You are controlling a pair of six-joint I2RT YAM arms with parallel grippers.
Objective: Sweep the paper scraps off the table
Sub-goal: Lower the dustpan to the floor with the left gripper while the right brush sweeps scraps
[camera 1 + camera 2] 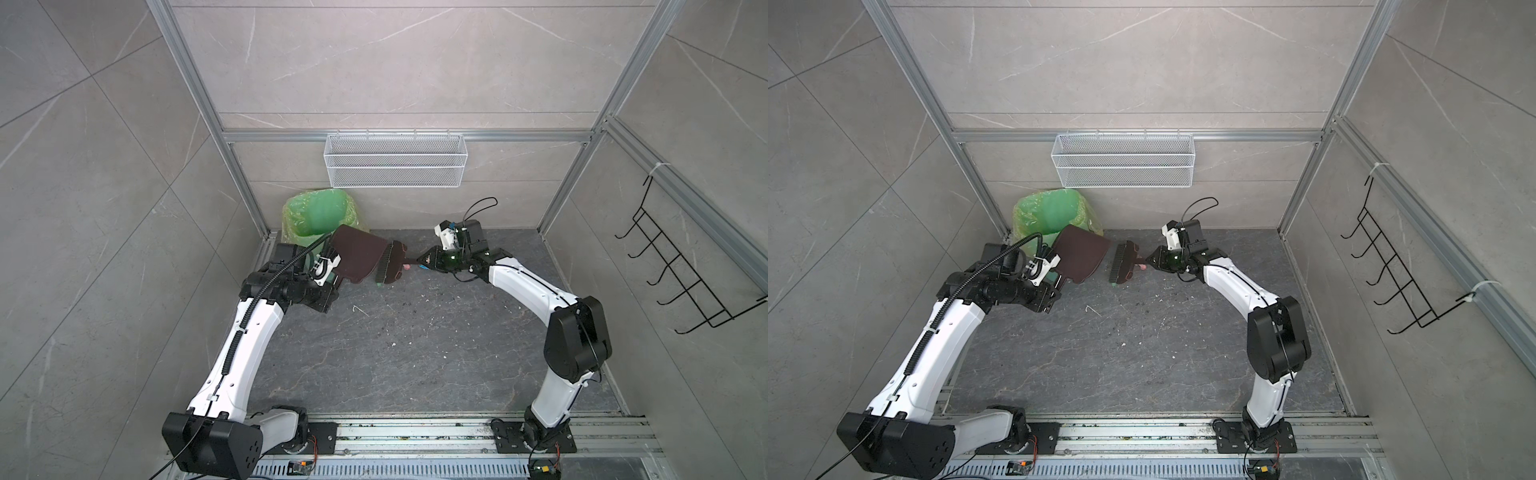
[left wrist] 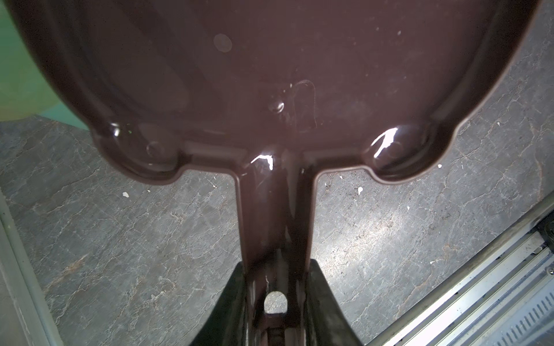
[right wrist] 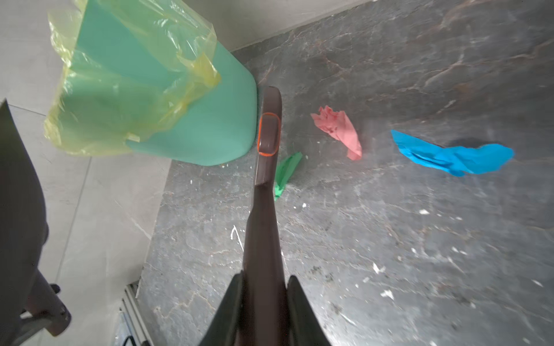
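My left gripper (image 1: 332,286) (image 2: 275,265) is shut on the handle of a brown dustpan (image 1: 357,257) (image 2: 269,75), held tilted above the table (image 1: 415,353) beside the green bin (image 1: 318,216). My right gripper (image 1: 422,261) (image 3: 265,278) is shut on the handle of a brown brush (image 1: 392,262) (image 3: 265,209), whose bristles face the dustpan's open edge. Three paper scraps lie on the table by the brush head: a pink one (image 3: 337,131) (image 1: 406,268), a blue one (image 3: 452,157) and a green one (image 3: 286,173) (image 1: 379,285) partly behind the brush.
The bin (image 3: 168,113) carries a yellowish bag and stands in the back left corner. A white wire basket (image 1: 395,160) hangs on the back wall and a black hook rack (image 1: 673,266) on the right wall. Tiny white crumbs dot the table. Aluminium rails (image 1: 415,436) run along the front.
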